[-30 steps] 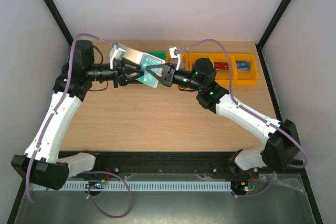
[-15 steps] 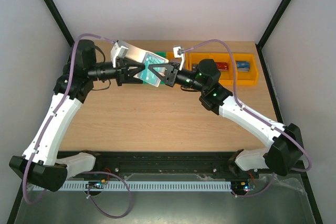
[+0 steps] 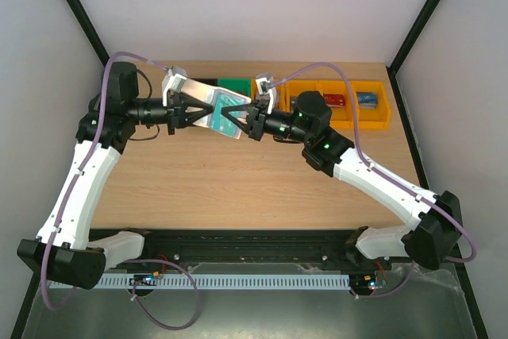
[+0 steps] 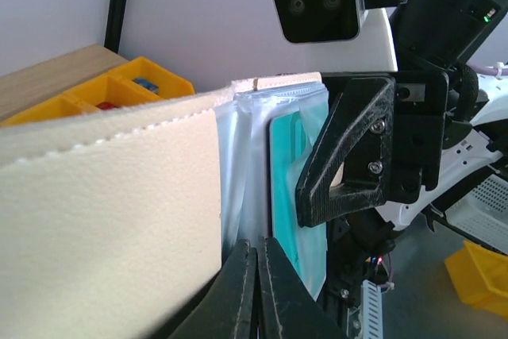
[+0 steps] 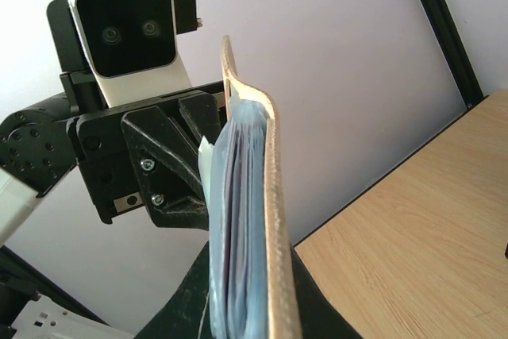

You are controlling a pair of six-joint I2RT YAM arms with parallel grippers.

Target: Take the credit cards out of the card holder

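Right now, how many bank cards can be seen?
3: a teal card in the raised wallet, and a red card and a blue card side by side in the orange tray. More may hide inside the wallet.

My left gripper (image 4: 255, 263) was part open a second ago; now its fingers are pinched flat together on the lower edge of the sleeve panels of the card holder (image 3: 208, 101). Both my wrists have come a little nearer to my bases, away from the green bin (image 3: 233, 85), and the holder came with them, so more of that bin's green shows behind the holder than before. My right gripper (image 3: 228, 111) also edged slightly toward my bases in front of the bin.
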